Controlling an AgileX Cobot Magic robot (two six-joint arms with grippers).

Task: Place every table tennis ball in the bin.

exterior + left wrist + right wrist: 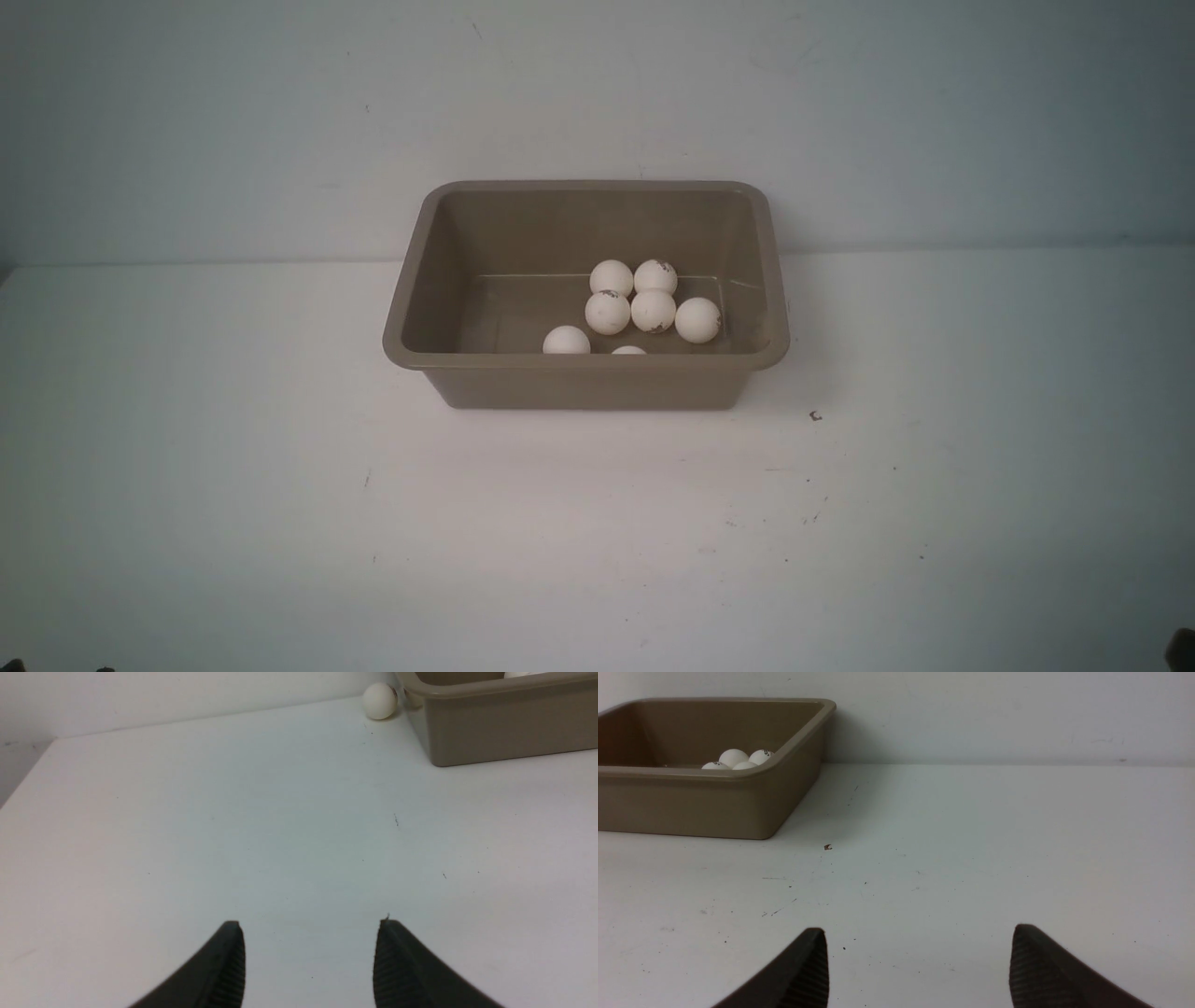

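1. Clearly, most of the work is done: seven table tennis balls (pixel 653 311) lie in the bin (pixel 579 360). Five are clustered mid-floor and two are half hidden behind the near rim.
2. One stray ball (pixel 380 701) shows only in the left wrist view. It sits on the white table (pixel 233 812), just beside the bin's outer wall at a corner and close to the back wall. The front view does not show it, and I judge that the bin's flared rim hides it on the far left side.
3. The left gripper (pixel 309 924) is empty, its jaws parted by a moderate gap, hovering over bare table. The stray ball lies ahead of it and well apart, slightly toward the bin.
4. The right gripper (pixel 919 929) is also empty, with its jaws spread wider. The bin stands ahead of it and off to one side, and no loose ball is in its view.
5. The left arm looks the nearer one for this pick.
6. A ball has no long axis, so jaw angle matters little. The tight spot between bin and wall does matter: a nudge could roll the ball behind the bin.
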